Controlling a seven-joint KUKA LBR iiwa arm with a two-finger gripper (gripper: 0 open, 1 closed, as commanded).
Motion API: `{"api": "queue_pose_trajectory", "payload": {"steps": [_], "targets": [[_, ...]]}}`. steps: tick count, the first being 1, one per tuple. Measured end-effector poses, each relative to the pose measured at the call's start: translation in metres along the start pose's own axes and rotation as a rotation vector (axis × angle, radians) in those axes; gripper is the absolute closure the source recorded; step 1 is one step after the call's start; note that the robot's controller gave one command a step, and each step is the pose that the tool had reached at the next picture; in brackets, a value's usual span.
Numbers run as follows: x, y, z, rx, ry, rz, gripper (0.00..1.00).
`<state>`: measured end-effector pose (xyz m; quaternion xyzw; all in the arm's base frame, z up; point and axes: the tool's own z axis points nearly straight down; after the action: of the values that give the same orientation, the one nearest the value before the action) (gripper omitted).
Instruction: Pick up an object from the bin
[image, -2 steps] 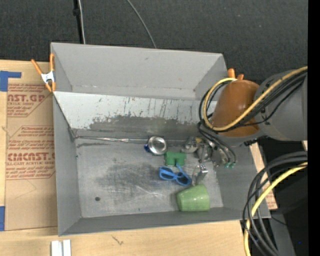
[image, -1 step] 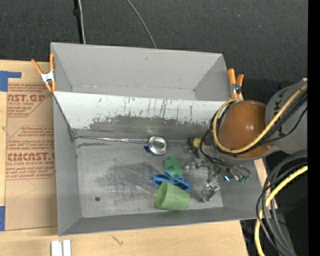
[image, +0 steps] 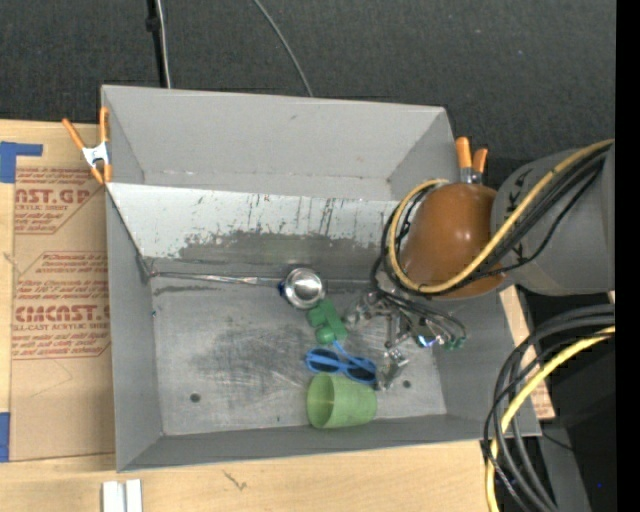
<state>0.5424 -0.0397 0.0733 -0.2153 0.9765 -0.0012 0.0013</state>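
Hanging low at the right of the grey metal bin (image: 200, 345), the gripper (image: 398, 350) sat just beside a flat blue plastic piece (image: 338, 362) and near a pale green plastic cup (image: 338, 402) lying on its side. Every thing apparently lay on the floor, so the pick seemed not yet made. Whether the gripper was spread or pressed together could not be told.

A robotics lab bench: a grey metal bin (image: 250, 150) on a wooden tabletop (image: 300, 480), with a cabled robot arm (image: 565, 220) (orange wrist cover (image: 450, 235)) at 3 o'clock.
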Motion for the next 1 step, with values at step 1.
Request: {"api": "queue_pose_trajectory", "payload": {"steps": [1], "targets": [[-0.0415, 0.0645, -0.0022, 0.004, -0.010, 0.037, 0.00]]}}
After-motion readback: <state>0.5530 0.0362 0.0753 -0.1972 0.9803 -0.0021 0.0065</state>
